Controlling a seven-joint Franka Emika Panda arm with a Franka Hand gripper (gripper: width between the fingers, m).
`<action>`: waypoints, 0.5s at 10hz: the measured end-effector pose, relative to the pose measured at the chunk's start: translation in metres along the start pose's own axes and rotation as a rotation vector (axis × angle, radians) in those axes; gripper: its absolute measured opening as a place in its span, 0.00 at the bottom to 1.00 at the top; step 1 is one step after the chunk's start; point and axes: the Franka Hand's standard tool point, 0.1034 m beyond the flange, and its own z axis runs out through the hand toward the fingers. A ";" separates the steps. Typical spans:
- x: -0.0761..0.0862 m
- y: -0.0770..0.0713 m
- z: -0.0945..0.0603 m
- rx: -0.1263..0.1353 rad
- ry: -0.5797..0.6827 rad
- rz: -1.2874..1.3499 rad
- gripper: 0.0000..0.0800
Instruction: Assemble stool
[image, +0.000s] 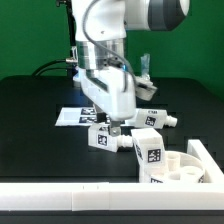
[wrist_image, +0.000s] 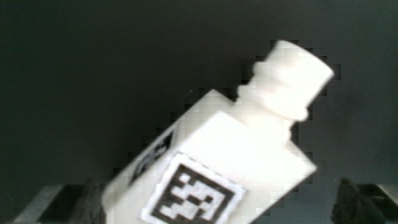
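On the black tabletop, in the exterior view, the Panda arm's two-finger gripper hangs directly over a stubby white plastic stool leg, which lies on its side and carries a black-and-white square tag. A second white leg lies near it toward the exterior view's right. A third leg sits nearer the camera, just beside the round white ring-like seat. A long white edge bar runs along the front, and the marker board lies flat behind the arm. Finger spacing cannot be read from this view.

In the wrist view, the same leg lies diagonally between the two dark fingertips, with its ribbed peg end pointing away from them. The jaws stand wide, clear of both flanks, and hold nothing.

The step in hand appears to be grasping this leg. The leg lies skewed to the closing line, so the wrist should probably turn until the pads face the flat flanks squarely. The gripper should then centre on the blocky body, descend and close there. The peg stays free for later insertion into the seat. An off-centre closure would likely twist the leg.
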 end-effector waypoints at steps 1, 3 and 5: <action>0.002 0.001 0.002 0.003 -0.001 0.017 0.81; -0.002 0.002 0.004 0.001 -0.004 0.144 0.81; -0.002 0.003 0.006 0.000 -0.007 0.276 0.81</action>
